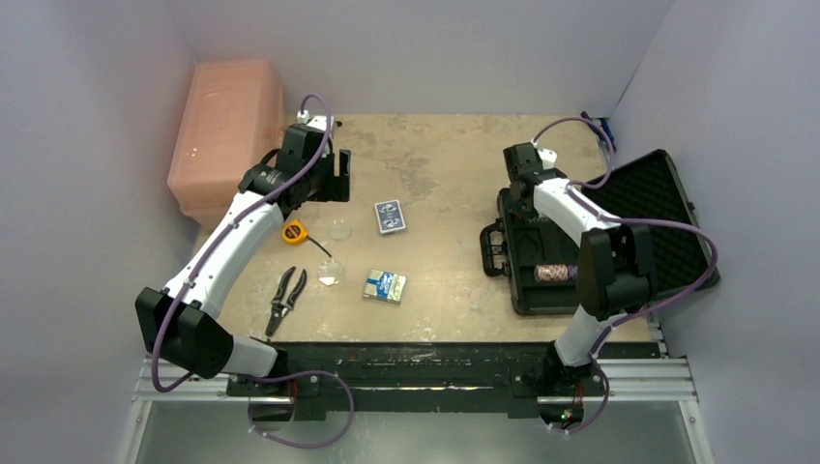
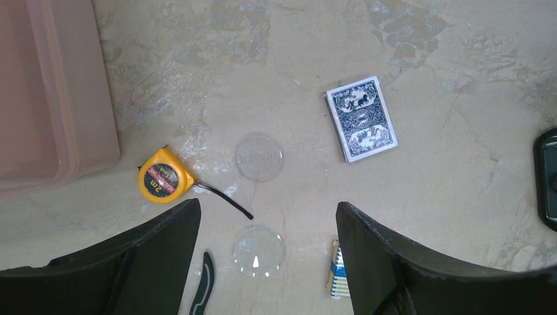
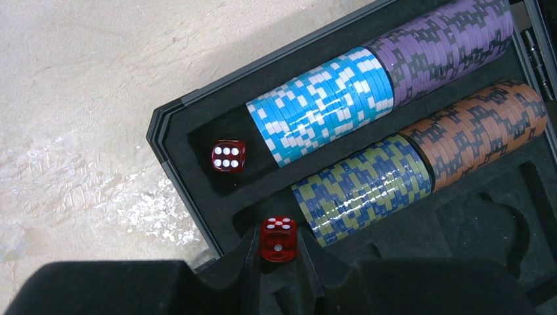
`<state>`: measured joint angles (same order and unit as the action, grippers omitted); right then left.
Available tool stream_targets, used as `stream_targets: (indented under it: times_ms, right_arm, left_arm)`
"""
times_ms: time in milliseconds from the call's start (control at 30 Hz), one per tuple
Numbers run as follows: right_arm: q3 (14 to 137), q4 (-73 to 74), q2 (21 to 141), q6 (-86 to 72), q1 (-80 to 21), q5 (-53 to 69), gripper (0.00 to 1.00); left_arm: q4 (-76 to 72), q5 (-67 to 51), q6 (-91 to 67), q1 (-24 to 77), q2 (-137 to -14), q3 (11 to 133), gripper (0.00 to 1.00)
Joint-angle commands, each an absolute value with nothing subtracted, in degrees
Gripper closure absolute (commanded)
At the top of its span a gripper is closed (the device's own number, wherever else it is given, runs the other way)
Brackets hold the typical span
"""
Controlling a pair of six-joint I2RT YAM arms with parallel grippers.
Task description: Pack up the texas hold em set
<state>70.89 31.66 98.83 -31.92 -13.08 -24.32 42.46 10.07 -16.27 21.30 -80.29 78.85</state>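
The right gripper (image 3: 278,248) has its fingers clamped on a small translucent red die (image 3: 278,237). It holds the die low over the foam at a corner of the open black hard plastic briefcase (image 1: 646,205), just off the end of the yellow-and-blue chip row (image 3: 361,190). A second red die (image 3: 228,156) already sits in the foam slot at the end of the light blue chip row (image 3: 322,102). The step in hand looks like seating the dice. The next move calls for lowering the held die into the free pocket beside its row, then parting the fingers without nudging the chips.

The left gripper (image 2: 266,209) hovers with fingers wide apart and empty above the mottled beige surface (image 2: 460,197), over a far clear round disc (image 2: 259,156) and a near clear round disc (image 2: 259,251). One blue-backed card deck (image 2: 361,118) lies back-up beyond them, and a striped pack with a blue label peeks out beside the left gripper's right finger. All four lie well apart from the briefcase, so most of the packing looks undone. A disc probably suits the left arm next, and being flat and thin it may be hard to lift
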Motion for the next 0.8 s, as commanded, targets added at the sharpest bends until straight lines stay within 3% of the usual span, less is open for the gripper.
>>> stream_targets:
  times_ms: [0, 267, 567, 767]
  right_arm:
    - [70.80, 30.41, 97.83, -32.29, -12.81, -23.91, 0.78]
    - [70.84, 30.41, 97.65, -31.91, -12.81, -23.28, 0.60]
    - [70.54, 31.19, 96.69, -31.60, -12.81, -22.85, 0.54]
    - [68.05, 30.45, 93.73, -30.62, -12.75, -21.19, 0.30]
  left_arm:
    - [40.31, 9.43, -15.40, 21.41, -80.07, 79.06, 0.25]
    - [40.29, 9.32, -15.38, 21.38, -79.91, 79.01, 0.25]
    - [40.33, 9.23, -15.47, 21.44, -79.80, 79.10, 0.25]
    - [40.40, 9.32, -15.48, 21.42, -79.78, 79.06, 0.25]
